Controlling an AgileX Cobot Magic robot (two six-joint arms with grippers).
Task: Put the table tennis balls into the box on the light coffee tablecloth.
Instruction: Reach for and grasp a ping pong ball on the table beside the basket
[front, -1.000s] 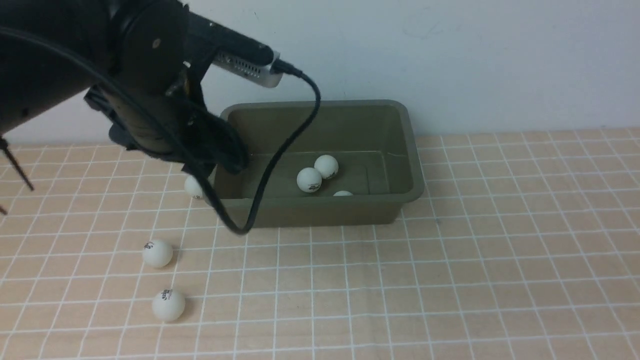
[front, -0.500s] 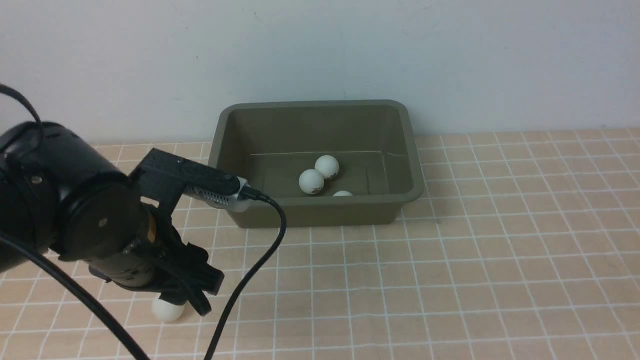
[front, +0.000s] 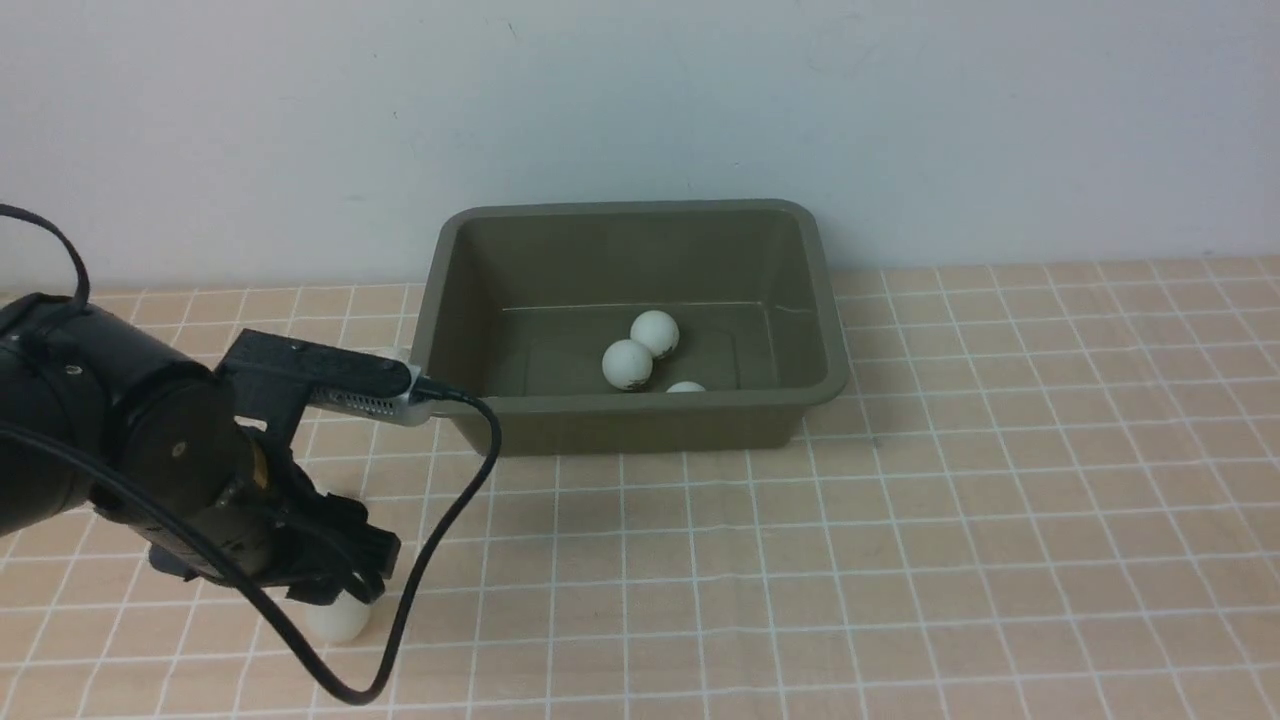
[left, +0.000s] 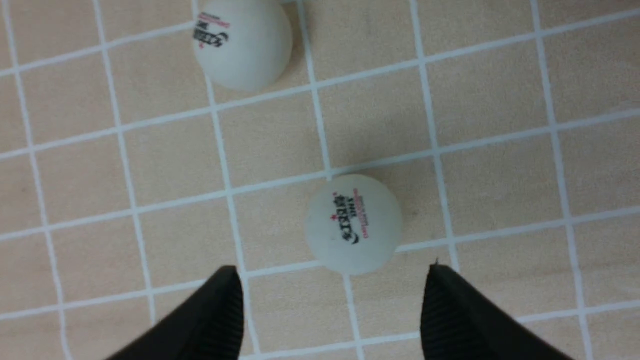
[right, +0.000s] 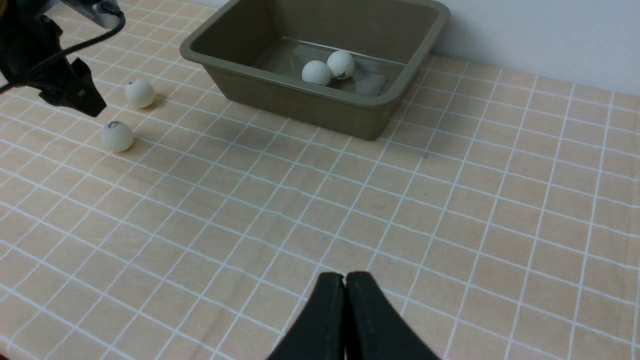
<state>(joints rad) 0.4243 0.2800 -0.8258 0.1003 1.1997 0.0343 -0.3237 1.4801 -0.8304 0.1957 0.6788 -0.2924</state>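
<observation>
Left gripper (left: 331, 272) has swung away from the box (front: 828, 330) and dropped low over the cloth (front: 1000, 500), jaws wide apart, with a ball (left: 353, 224) just ahead of its tips. The next pickup looks to be lining up. Three balls sit in the box, two lie loose on the cloth, and maybe a third beside the box. Right gripper (right: 345, 282) is pressed together, empty.

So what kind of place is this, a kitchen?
Probably a robot practice table in a lab: a black robot arm hangs over a checked tablecloth, and a green box holding table tennis balls sits by a bare wall.
</observation>
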